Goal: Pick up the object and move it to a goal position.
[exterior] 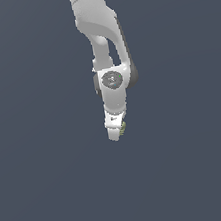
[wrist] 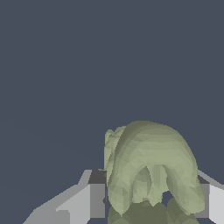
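White Franka arm [exterior: 102, 38] reaches down over a plain dark grey-blue surface [exterior: 45, 194]; no goal marker visible. White claw [exterior: 117, 130] at its tip is clenched on the small olive-green, ridged, lumpy object [exterior: 122, 128], which peeks out at the claw's edge toward the exterior view's right. Wrist view: object [wrist: 148, 170] sits between the grey finger pads [wrist: 97, 199], directly at the claw, not apart. Lift height: cannot tell. Judgement: grasp made, carry comes next.
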Controlling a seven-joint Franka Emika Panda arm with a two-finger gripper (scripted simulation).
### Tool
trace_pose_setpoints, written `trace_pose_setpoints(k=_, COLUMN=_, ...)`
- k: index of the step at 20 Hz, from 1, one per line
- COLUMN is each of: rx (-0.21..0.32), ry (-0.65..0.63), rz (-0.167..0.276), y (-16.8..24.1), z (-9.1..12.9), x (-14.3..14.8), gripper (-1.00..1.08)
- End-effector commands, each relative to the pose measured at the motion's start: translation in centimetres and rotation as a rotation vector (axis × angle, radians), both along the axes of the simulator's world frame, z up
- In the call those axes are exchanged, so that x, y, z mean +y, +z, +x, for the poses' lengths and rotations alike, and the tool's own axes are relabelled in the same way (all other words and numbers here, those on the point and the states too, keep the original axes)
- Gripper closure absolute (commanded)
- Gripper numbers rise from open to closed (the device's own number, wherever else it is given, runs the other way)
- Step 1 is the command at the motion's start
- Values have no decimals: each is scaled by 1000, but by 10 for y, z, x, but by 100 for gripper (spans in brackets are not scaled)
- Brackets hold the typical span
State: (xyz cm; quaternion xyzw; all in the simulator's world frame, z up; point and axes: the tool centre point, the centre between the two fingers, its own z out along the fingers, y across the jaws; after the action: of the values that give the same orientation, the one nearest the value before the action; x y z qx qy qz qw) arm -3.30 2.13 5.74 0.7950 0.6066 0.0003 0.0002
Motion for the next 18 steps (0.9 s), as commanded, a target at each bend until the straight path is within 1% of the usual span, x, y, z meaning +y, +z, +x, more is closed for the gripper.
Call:
trace_pose_setpoints(k=1, rx=1, ry=0, rz=0, y=-1, z=0, x=0, gripper=108)
trace_pose_setpoints(k=6, rx=0, ry=0, rz=0, y=0, z=0, x=0, gripper=108)
trace_pose_setpoints(k=10, rx=0, ry=0, rz=0, y=1, z=-4, x=-6, gripper=108)
trace_pose_setpoints(k=14, rx=0, ry=0, rz=0, y=2, z=-13, x=-21, gripper=108)
trace_pose_setpoints(k=18, rx=0, ry=0, rz=0, y=4, z=-29, x=-45, gripper=108)
